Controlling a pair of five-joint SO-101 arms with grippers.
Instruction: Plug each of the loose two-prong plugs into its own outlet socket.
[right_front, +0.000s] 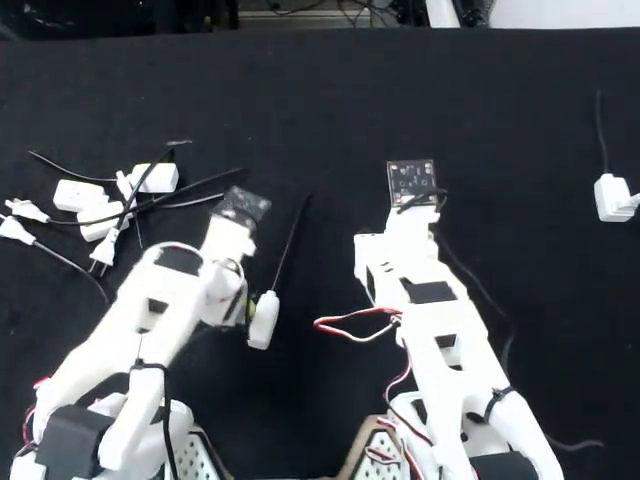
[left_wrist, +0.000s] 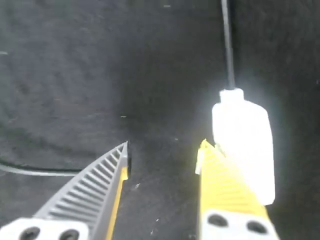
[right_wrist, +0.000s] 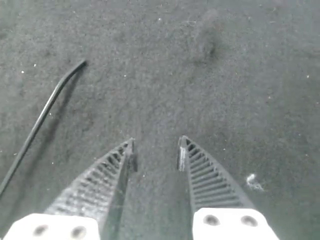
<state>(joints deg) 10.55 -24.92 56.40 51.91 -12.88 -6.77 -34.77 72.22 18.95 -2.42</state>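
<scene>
A white corded block lies on the black cloth; I cannot tell whether it is a plug or a socket. Its black cord runs away from it. My left gripper is open just over the cloth. The block rests against the outer side of the yellow finger, not between the fingers. My right gripper is open above bare cloth with nothing between its fingers, and a black cord runs off to one side. At the far left lies a tangle of white sockets and two-prong plugs.
Another white corded socket sits at the far right. The right arm stretches up the middle of the table with red and white wires looping beside it. The black cloth covers the whole table.
</scene>
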